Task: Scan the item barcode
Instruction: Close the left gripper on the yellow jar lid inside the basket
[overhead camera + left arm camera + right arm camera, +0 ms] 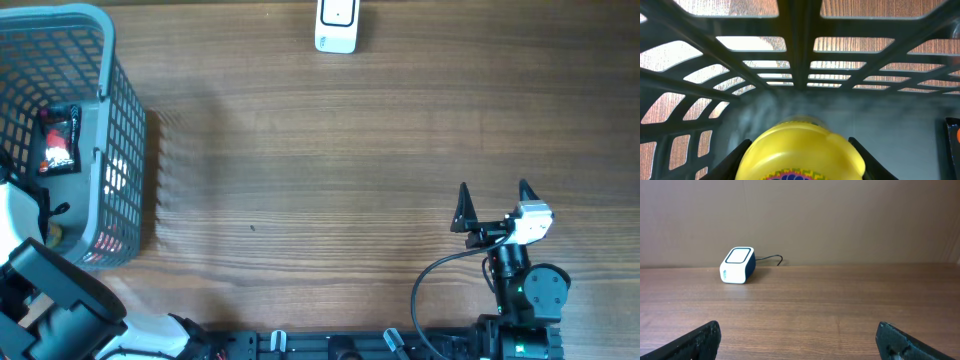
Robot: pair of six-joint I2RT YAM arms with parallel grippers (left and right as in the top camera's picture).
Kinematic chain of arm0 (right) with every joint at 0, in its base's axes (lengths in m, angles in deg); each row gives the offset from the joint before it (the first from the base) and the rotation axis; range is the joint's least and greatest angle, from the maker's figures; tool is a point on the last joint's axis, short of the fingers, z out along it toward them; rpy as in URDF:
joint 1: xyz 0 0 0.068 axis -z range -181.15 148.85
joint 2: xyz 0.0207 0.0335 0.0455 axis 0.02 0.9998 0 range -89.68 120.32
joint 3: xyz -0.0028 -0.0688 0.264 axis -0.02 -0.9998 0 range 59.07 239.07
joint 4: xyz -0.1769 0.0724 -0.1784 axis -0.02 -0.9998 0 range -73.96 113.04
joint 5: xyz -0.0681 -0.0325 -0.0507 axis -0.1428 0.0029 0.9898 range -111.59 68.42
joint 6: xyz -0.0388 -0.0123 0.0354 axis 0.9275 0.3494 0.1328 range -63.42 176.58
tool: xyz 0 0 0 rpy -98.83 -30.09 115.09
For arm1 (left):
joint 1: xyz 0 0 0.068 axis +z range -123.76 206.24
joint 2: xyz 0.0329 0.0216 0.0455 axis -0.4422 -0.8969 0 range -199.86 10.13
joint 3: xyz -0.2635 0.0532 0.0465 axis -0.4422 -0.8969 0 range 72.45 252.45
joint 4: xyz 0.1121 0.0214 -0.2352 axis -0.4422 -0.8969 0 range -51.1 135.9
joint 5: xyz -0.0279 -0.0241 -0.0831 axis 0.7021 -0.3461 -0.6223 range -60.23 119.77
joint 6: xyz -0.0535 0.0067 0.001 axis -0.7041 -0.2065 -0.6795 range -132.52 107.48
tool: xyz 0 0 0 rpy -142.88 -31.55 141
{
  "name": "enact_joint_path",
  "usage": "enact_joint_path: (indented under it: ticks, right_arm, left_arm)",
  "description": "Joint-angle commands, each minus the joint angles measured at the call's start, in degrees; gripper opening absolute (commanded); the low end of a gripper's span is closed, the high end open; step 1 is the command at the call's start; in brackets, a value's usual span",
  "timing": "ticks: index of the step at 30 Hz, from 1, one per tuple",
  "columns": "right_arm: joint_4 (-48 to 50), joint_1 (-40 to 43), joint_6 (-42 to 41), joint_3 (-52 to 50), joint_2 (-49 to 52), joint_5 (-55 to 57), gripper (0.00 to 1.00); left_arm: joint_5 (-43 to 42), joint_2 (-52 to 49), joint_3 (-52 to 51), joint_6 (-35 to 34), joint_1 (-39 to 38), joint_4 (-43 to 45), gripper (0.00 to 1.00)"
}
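Item: yellow item (801, 142) lay in the basket (105, 60), well apart from the scanner (337, 25).
Left gripper (799, 156): jaws flanked the item; whether they had hold could not be told.
Right gripper (493, 192): wide open, empty.
Progress: judged to be at pickup; lift and scan remained.

No legible text on scanner (737, 265), yellow item (801, 152) or packet (60, 140).
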Motion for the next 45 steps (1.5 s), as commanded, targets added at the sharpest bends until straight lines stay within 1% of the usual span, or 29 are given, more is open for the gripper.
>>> enact_joint_path:
  ticks: [1, 11, 27, 36, 45]
  right_arm:
    - [0.2, 0.3, -0.7, -0.1, -0.5, 0.5, 1.00]
    - [0.2, 0.3, -0.7, -0.1, -0.5, 0.5, 1.00]
    - [0.2, 0.3, -0.7, -0.1, -0.5, 0.5, 1.00]
    - [0.2, 0.3, -0.7, -0.1, -0.5, 0.5, 1.00]
    - [0.2, 0.3, -0.7, -0.1, -0.5, 0.5, 1.00]
  left_arm:
    - [0.8, -0.8, -0.5, -0.1, 0.2, -0.3, 0.40]
    - [0.4, 0.2, -0.5, -0.1, 0.0, -1.7, 0.41]
    - [-3.4, 9.2, -0.5, -0.1, -0.3, -2.0, 0.43]
    - [-3.3, 15.8, -0.5, -0.1, -5.7, -1.8, 0.44]
    - [-3.1, 24.4, -0.5, -0.1, -11.6, 2.4, 0.46]
